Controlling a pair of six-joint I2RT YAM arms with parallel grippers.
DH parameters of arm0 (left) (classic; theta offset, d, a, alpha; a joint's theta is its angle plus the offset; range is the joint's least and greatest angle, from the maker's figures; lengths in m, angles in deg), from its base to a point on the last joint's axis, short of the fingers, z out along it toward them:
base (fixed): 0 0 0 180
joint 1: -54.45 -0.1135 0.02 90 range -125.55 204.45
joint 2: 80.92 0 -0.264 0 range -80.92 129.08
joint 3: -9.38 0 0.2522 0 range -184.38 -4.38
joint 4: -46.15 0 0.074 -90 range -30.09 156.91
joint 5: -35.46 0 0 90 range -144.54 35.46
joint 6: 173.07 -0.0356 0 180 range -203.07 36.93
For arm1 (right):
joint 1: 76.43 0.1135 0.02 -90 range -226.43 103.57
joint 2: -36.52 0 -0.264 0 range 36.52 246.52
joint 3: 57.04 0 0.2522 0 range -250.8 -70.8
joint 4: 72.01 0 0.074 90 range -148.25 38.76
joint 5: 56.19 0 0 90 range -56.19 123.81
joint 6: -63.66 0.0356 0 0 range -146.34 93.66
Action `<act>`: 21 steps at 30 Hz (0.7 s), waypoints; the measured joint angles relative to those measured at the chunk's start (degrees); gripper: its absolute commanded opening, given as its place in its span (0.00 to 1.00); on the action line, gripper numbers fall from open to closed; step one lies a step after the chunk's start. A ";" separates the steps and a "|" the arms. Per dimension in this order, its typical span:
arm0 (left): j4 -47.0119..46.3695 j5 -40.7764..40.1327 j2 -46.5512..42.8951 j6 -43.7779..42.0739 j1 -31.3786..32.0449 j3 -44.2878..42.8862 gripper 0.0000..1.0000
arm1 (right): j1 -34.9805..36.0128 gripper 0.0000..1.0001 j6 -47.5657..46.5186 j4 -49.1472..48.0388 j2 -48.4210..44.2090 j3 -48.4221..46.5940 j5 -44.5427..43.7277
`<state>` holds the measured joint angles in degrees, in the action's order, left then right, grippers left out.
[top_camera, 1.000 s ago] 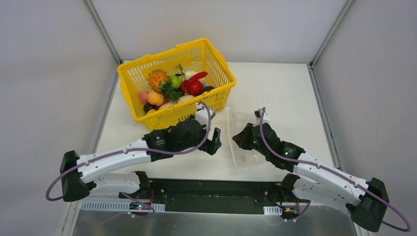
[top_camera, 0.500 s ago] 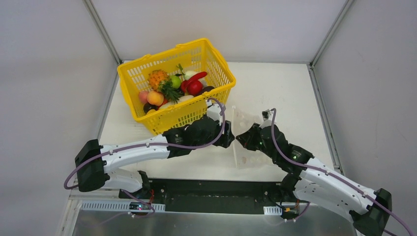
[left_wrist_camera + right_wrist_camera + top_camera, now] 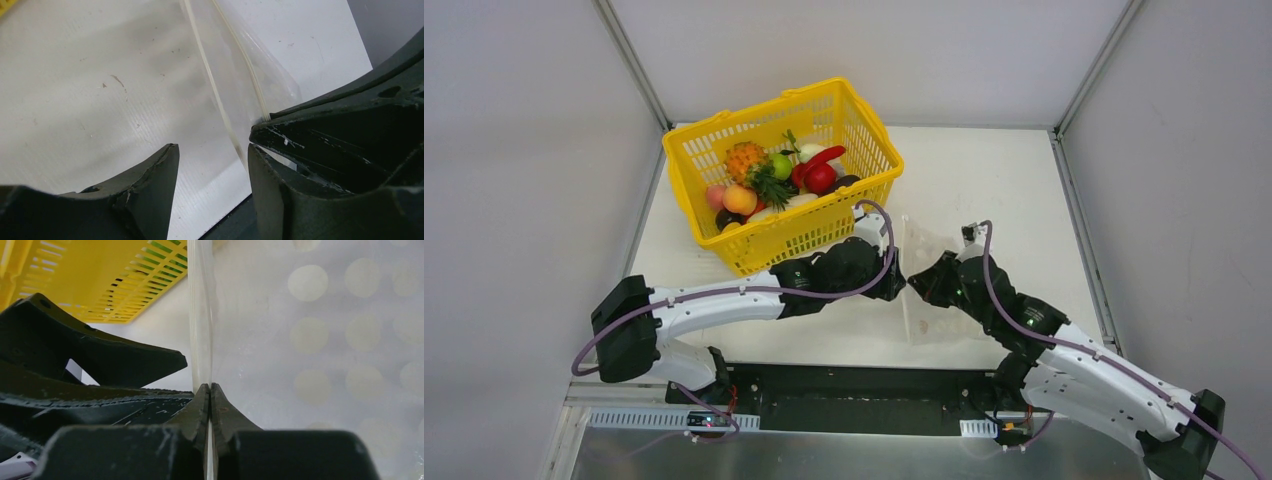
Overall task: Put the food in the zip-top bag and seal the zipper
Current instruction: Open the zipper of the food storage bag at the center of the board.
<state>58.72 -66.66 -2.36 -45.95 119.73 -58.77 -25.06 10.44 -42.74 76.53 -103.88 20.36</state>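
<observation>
**Left arm** (image 3: 724, 298): stretched low across the table (image 3: 999, 180) from its base toward the centre, wrist just in front of the yellow basket (image 3: 870, 128).

**Left gripper** (image 3: 894, 285): fingers parted with a clear gap. In the left wrist view one strand of the bag's lip runs down into that gap, close to the right-hand finger. Whether it touches that finger cannot be told.

**Right arm** (image 3: 1064, 350): reaches up and inward from its base, elbow raised, its tip meeting the left one almost nose to nose.

**Right gripper** (image 3: 210, 390): fingers pressed together, pinching the zipper (image 3: 201, 315) edge. The strip stands up straight out of the closed tips.

**Zip-top bag** (image 3: 932, 250): clear with white dots, in front of the basket's right corner. Its zipper edge is lifted at the two grippers, and the dotted sheet spreads to the right of the right gripper.

**Food** (image 3: 774, 175): all heaped inside the basket, well apart from both grippers.
</observation>
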 measured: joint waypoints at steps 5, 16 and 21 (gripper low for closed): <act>0.22 -0.11 1.40 0.70 -0.02 -0.50 0.53 | 0.00 0.00 -0.24 0.96 -1.33 -0.90 0.02; 0.72 0.63 2.97 1.36 -0.11 -2.03 0.16 | -0.02 0.00 -2.03 4.09 -0.48 -4.07 0.37; 4.20 -2.05 2.97 2.80 -0.94 -2.25 0.07 | -0.02 0.00 -5.73 12.57 2.71 -12.55 -0.59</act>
<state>62.92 -68.71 0.61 -43.15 118.79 -61.02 -25.08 4.71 -30.17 79.24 -116.43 19.77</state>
